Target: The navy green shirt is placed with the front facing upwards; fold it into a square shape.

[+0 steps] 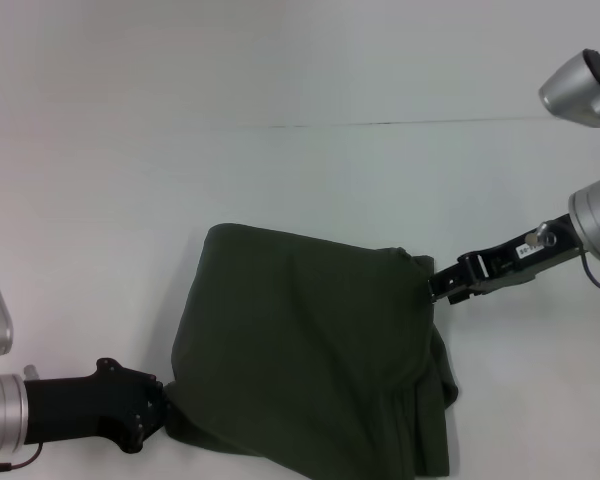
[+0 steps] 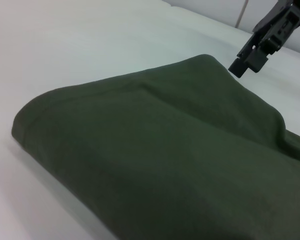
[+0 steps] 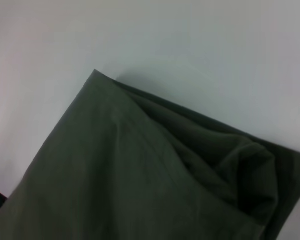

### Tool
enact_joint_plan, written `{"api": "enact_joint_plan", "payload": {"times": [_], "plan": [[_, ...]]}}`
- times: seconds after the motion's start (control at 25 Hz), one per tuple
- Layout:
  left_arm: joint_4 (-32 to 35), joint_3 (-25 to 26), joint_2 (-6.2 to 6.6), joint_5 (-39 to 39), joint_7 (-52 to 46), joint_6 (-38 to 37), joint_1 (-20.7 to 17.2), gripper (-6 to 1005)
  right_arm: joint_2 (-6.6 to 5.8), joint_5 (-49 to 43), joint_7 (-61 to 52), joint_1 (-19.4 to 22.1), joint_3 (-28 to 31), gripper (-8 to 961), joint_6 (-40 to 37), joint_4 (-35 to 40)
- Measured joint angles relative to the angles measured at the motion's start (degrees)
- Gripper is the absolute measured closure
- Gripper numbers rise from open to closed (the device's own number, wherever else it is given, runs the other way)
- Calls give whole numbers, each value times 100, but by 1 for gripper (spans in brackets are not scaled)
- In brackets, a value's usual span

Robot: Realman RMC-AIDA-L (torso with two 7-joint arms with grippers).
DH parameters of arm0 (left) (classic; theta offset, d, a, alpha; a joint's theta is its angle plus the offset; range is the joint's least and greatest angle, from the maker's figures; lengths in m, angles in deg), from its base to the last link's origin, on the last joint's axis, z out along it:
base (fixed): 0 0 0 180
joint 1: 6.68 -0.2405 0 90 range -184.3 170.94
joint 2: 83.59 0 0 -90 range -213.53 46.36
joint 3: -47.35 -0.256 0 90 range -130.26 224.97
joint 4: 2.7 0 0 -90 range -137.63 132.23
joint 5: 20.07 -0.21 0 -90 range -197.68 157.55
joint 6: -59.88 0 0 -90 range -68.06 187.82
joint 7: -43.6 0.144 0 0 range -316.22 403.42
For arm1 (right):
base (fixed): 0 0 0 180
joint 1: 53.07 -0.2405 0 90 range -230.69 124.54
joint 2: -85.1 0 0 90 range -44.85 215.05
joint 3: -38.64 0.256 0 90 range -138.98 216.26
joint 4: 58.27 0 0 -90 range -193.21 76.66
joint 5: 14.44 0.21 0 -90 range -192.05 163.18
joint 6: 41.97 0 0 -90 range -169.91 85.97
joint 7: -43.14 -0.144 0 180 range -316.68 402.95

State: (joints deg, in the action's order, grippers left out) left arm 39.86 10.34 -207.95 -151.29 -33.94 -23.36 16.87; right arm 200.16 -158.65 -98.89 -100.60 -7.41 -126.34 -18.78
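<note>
In the head view, the shirt (image 1: pixel 310 350) lay on the white table (image 1: pixel 280 80), near the robot and a little right of centre, already folded into a compact, roughly four-sided bundle. No lettering or collar showed, so the front appeared to be turned inside. The left and far edges looked fairly straight, but the right side bulged with loose, stacked layers. The left gripper (image 1: pixel 158 408) sat at the bundle's near left corner, its tips hidden by its own black body, so whether it was pinching cloth could not be told. The right gripper (image 1: pixel 442 286) reached in from the right to the far right corner; it touched the cloth edge, yet it was still partly open and not gripping.

In the left wrist view, the shirt (image 2: pixel 165 160) showed a smooth top layer with a clean folded edge on the table (image 2: pixel 65 40). The right gripper (image 2: pixel 247 62) stood at the far corner, with nothing clearly between its tips.

In the right wrist view, the shirt (image 3: pixel 140 180) had one neat corner, while the layers beside it were rumpled and uneven.

Judged from this, the main folds seemed done; what remained was squaring and flattening the right side, then letting go.
</note>
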Motion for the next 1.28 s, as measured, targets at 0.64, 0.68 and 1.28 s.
{"api": "enact_joint_plan", "payload": {"times": [0.64,0.68,1.28], "plan": [[-2,2,9,-17,-7,-14,1,976,91,-14,-45,-80,-95,361,459,-380],[-2,2,9,-17,-7,-17,1,976,98,-15,-48,-81,-123,363,478,-380],[16,2,9,-17,-7,-83,1,975,139,-4,-8,-97,-220,822,632,-346]]}}
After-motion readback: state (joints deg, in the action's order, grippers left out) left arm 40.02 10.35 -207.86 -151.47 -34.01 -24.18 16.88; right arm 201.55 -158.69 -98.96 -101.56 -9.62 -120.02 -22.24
